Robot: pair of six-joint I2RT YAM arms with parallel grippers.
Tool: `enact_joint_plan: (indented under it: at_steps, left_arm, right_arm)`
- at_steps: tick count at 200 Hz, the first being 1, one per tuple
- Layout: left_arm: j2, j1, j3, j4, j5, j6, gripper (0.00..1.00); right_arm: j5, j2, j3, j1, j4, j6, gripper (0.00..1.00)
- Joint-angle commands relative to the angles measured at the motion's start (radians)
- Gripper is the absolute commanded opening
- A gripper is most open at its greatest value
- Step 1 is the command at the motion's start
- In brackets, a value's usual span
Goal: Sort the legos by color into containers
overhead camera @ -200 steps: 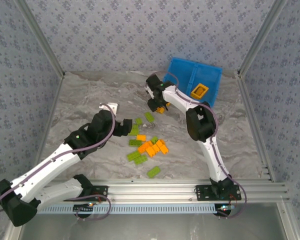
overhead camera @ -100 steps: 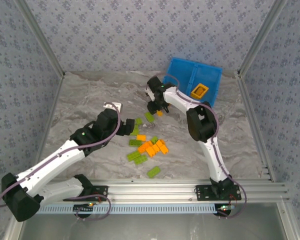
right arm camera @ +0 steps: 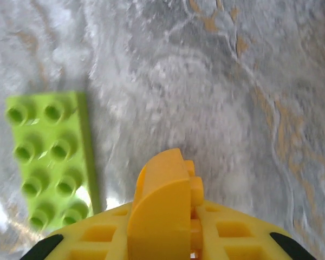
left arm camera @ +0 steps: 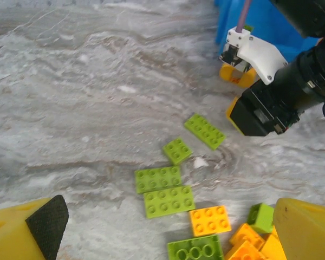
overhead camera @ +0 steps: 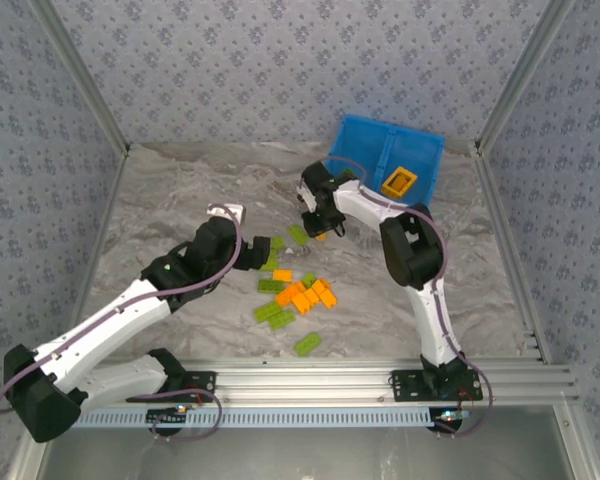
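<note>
The left tool (overhead camera: 258,255) stands wide open just short of the loose legos (overhead camera: 300,297) on the bench (overhead camera: 180,190). Beyond them the right tool (overhead camera: 323,227) clamps an orange brick (right arm camera: 162,195). Just past it, the blue tray (overhead camera: 375,150) holds an orange frame piece (overhead camera: 399,181) in its right compartment. A second ago the right tool sat farther out, jaws wider.
</note>
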Motion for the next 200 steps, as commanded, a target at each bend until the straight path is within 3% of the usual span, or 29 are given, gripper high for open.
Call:
enact_joint_plan:
  at_steps: [1, 37, 56, 77, 106, 144, 163, 200]
  left_arm:
    - [-0.069, 0.004, -0.033, 0.120, 0.119, 0.036, 0.99]
    - [-0.124, 0.003, -0.072, 0.203, 0.286, 0.112, 0.99]
    - [-0.134, 0.002, -0.077, 0.224, 0.344, 0.133, 0.99]
    - [-0.134, -0.002, -0.076, 0.238, 0.364, 0.136, 0.99]
    - [-0.134, -0.004, -0.073, 0.215, 0.343, 0.122, 0.99]
    - [-0.150, -0.005, -0.069, 0.167, 0.319, 0.105, 0.99]
    - [-0.160, -0.005, -0.070, 0.150, 0.309, 0.104, 1.00]
    - [-0.160, -0.005, -0.070, 0.166, 0.278, 0.108, 0.99]
  right_arm:
    - [0.022, -0.241, -0.128, -0.049, 0.221, 0.126, 0.26]
    - [0.245, -0.423, -0.322, -0.214, 0.382, 0.317, 0.27]
    - [0.295, -0.387, -0.299, -0.320, 0.383, 0.362, 0.27]
    - [0.282, -0.256, -0.144, -0.396, 0.308, 0.351, 0.27]
    - [0.322, -0.051, 0.110, -0.423, 0.165, 0.326, 0.29]
    - [0.347, 0.114, 0.321, -0.436, 0.045, 0.309, 0.41]
    - [0.346, 0.105, 0.329, -0.429, 0.027, 0.302, 0.49]
    - [0.322, -0.069, 0.160, -0.406, 0.109, 0.321, 0.51]
